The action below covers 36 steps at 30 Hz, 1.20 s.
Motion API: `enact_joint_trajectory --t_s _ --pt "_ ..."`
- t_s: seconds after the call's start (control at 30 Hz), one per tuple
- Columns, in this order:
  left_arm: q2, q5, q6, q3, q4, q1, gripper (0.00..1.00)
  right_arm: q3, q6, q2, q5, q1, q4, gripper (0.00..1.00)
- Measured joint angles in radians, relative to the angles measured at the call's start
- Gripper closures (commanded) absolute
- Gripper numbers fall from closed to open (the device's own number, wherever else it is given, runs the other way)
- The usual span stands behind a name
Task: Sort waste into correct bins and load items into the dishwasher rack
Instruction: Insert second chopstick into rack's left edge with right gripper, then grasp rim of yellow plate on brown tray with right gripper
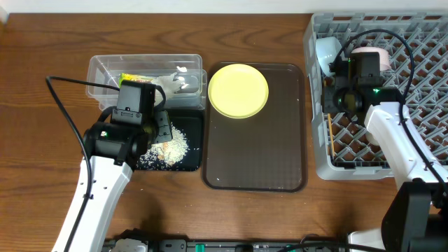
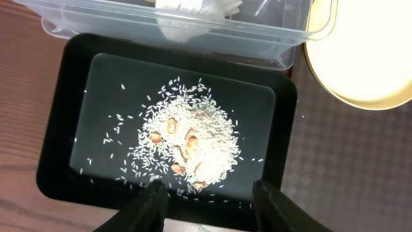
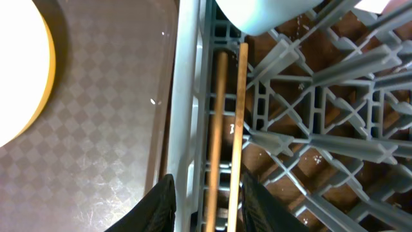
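Wood table (image 1: pixel 42 42): chopsticks (image 3: pixel 220 129) lie in the dishwasher rack (image 1: pixel 420 84) at its left wall, right gripper (image 3: pixel 207 193) spread over them, left gripper (image 2: pixel 209 190) spread too; raise yours straight up before fetching the yellow plate (image 1: pixel 239 91).

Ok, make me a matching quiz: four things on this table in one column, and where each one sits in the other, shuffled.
Things:
1. yellow plate
2. rice scraps
3. chopsticks
4. tissue

Places:
A. in the grey rack
B. in the clear tub
C. on the brown serving tray
D. in the black tray

Pairs: 1-C, 2-D, 3-A, 4-B.
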Motion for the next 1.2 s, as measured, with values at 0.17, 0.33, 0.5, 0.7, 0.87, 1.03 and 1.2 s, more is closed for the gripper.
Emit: enact_joint_trajectory --t_s 0.17,0.33,0.5,0.7,0.87,1.03,1.2 --pt "0.0 0.0 0.0 0.0 0.0 0.0 0.53 0.06 0.011 -0.002 -0.016 0.021 0.017 0.62" --pt "0.0 0.0 0.0 0.0 0.0 0.0 0.53 0.09 0.034 -0.02 -0.041 0.122 0.051 0.58" --pt "0.0 0.0 0.0 0.0 0.0 0.0 0.53 0.09 0.087 0.009 -0.023 0.254 0.079 0.56" --pt "0.0 0.0 0.0 0.0 0.0 0.0 0.53 0.09 0.216 0.166 0.021 0.351 0.124 0.57" --pt "0.0 0.0 0.0 0.0 0.0 0.0 0.53 0.09 0.331 0.282 0.042 0.384 0.204 0.59" --pt "0.0 0.0 0.0 0.0 0.0 0.0 0.53 0.089 0.425 0.357 0.057 0.403 0.245 0.65" --pt "0.001 0.0 0.0 0.0 0.0 0.0 0.53 0.09 0.488 0.385 0.082 0.404 0.231 0.89"
